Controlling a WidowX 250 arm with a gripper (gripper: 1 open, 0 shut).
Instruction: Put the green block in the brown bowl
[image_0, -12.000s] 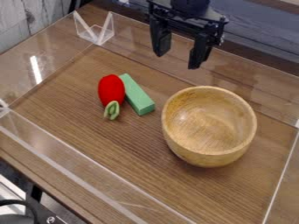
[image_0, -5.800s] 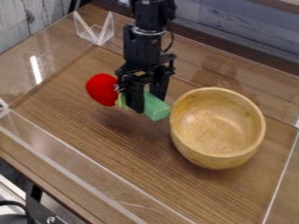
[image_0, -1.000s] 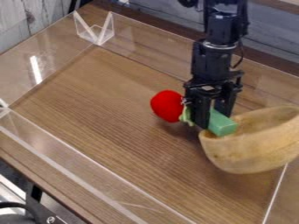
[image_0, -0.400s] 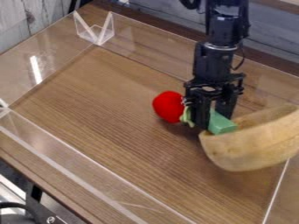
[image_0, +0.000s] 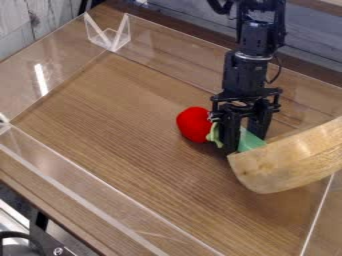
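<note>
My gripper (image_0: 242, 132) points steeply down at the right of the table and is shut on the green block (image_0: 251, 143), whose light green end sticks out below the fingers. The block's lower end presses on the near rim of the brown bowl (image_0: 291, 161). The bowl is tipped up on its side at the right edge, showing its outer wall, with its inside hidden. The block is outside the bowl, at its left rim.
A red strawberry-like toy (image_0: 195, 123) with a green leafy end lies just left of the gripper, touching or nearly touching it. Clear plastic walls (image_0: 54, 160) ring the wooden table, and a clear holder (image_0: 107, 33) stands at the back left.
The bowl has tipped up further and slid a little to the right under the block. The red toy has crept slightly right. The gripper has stayed in place, still shut on the block.
</note>
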